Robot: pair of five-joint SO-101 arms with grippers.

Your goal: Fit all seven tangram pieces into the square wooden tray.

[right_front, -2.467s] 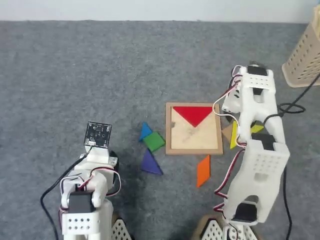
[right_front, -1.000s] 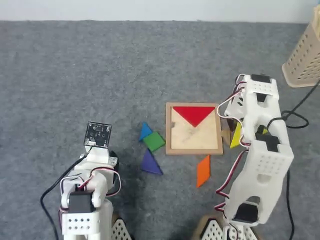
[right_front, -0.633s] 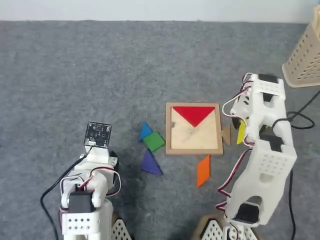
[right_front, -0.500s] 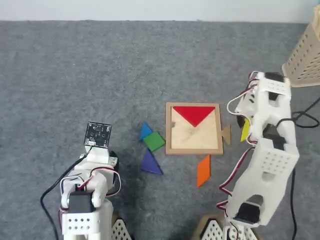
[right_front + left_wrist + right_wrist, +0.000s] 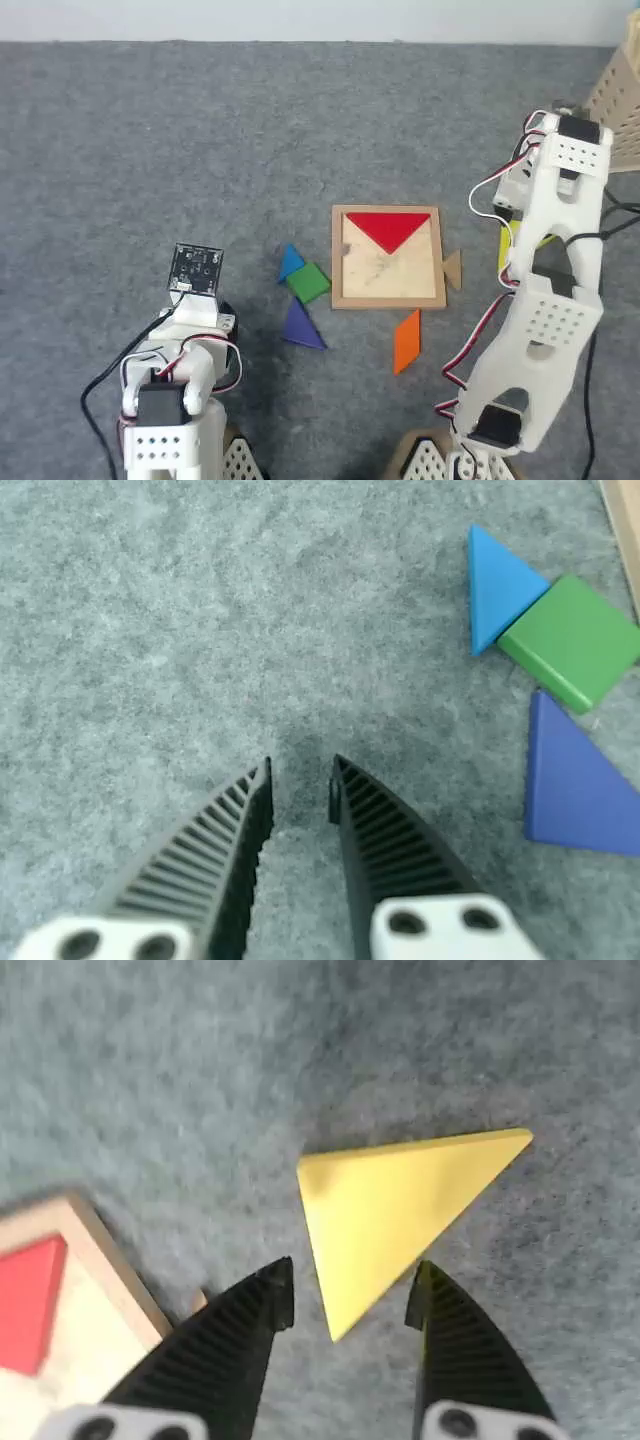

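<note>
The square wooden tray (image 5: 338,258) lies mid-table with a red triangle (image 5: 385,229) in its far part. My right gripper (image 5: 352,1265) is right of the tray, shut on a yellow triangle (image 5: 400,1205) across its narrow end. The tray's corner (image 5: 95,1245) and the red triangle (image 5: 25,1300) show beside it. From above, the yellow triangle (image 5: 505,250) peeks out under the right arm (image 5: 548,300). My left gripper (image 5: 300,775) hangs near the front left, fingers almost together on nothing. Beyond it lie a blue triangle (image 5: 498,585), a green square (image 5: 572,640) and a dark blue triangle (image 5: 580,785).
An orange parallelogram (image 5: 406,340) lies in front of the tray's right corner. A small wood-coloured triangle (image 5: 452,269) touches the tray's right side. A beige perforated basket (image 5: 618,105) stands at the far right edge. Grey carpet covers the table.
My right arm has swung to the right and farther back, away from the tray, and the yellow triangle went with it. The wood-coloured triangle came fully into sight. The left arm kept still.
</note>
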